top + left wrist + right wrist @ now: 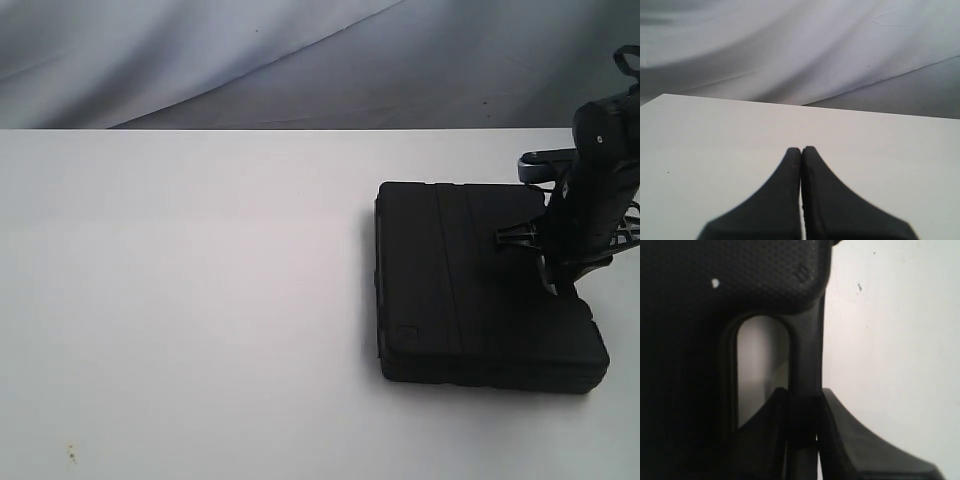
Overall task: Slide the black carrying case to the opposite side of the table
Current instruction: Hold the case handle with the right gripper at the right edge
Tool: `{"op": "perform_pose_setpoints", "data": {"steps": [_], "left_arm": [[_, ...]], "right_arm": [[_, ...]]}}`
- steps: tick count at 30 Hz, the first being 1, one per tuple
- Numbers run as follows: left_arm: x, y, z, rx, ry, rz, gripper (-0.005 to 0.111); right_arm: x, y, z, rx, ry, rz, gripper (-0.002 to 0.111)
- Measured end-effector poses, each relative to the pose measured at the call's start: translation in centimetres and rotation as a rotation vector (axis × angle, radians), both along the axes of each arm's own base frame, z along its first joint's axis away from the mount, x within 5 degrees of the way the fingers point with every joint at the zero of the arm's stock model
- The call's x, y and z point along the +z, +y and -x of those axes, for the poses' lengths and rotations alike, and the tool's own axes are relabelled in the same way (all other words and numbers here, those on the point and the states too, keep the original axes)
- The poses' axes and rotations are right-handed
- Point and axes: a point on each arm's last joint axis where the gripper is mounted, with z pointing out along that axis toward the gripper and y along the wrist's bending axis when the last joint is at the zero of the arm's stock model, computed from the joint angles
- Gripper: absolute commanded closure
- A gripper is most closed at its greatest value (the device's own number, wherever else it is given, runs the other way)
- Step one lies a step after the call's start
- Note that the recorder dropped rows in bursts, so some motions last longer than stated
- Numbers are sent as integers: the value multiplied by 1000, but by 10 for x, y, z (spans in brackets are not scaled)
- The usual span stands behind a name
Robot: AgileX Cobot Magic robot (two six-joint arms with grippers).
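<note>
One black case (480, 290), tiny mark (407, 331) unreadable, sits by the bench's (180, 300) right edge. The right hand (801, 402) pinches its handle (806, 355); the left hand (801, 150) is closed, empty.

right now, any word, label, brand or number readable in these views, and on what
Nothing readable in any view.
On the flat matte black plastic case: a small square embossed mark near a lid corner, too small to read.
Same case, right wrist view: a small moulded mark by the handle slot, blurred, unreadable.
On the plain white tabletop: only specks, no writing.
</note>
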Motion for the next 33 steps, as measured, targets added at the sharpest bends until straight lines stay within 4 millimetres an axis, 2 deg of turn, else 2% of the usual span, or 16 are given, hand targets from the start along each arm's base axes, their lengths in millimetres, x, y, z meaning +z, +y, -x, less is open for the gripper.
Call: {"op": "perform_pose_setpoints", "data": {"steps": [33], "left_arm": [[0, 0, 0, 0, 0, 0, 106]], "right_arm": [[0, -3, -1, 17, 1, 3, 108]]}}
